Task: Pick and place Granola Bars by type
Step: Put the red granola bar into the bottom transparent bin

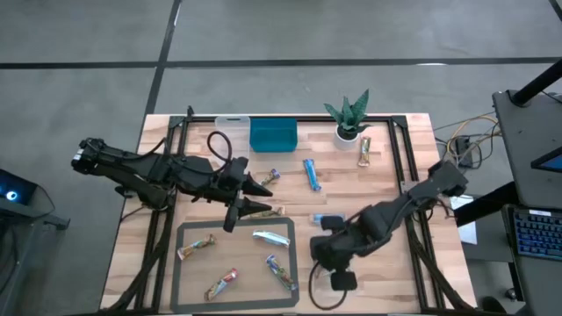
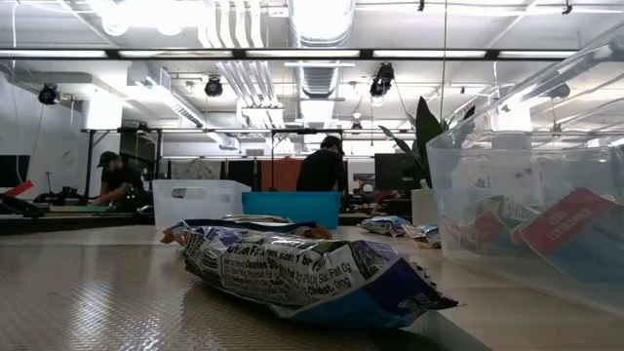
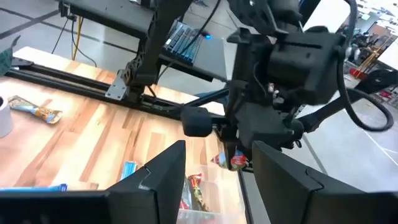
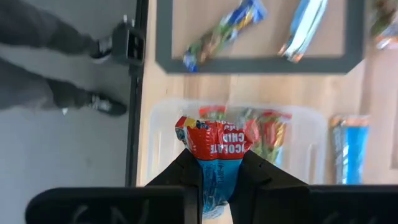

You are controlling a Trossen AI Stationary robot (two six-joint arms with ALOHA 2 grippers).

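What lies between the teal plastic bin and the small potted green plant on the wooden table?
Only bare wood between teal bin and potted plant, in the high view.

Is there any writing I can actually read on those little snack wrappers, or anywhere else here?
"CHIP" and "OCOLATE", first letters cut off: red wrapper of the bar in the right gripper.
Foreground bar in the low view: printed, only partly readable.
All other wrappers: too small.
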